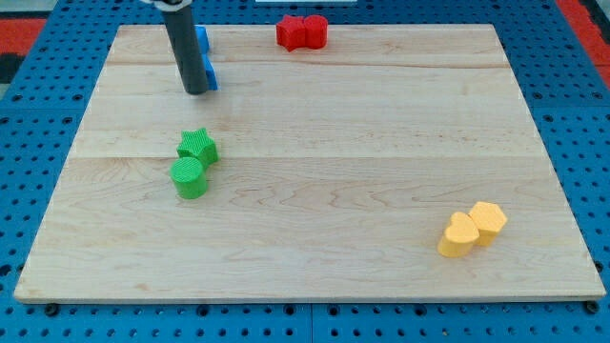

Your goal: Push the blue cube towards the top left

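the blue cube (211, 74) already sits in the far left part of the surface (381, 143), mostly hidden behind the rod, with my tip (194, 91) touching or just beside its near left side. there is no claw on this arm. another blue block (202, 38) lies just beyond, in the cube's way. little seems left. the touching green star (198, 146) and green cylinder (189, 177), the red blocks (301, 31) and the yellow blocks (473, 229) lie as three groups well apart.

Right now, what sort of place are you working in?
Probably a lab tabletop rig: a pale wooden board on blue perforated matting, small coloured blocks like the green star block, my tip beside blue blocks.
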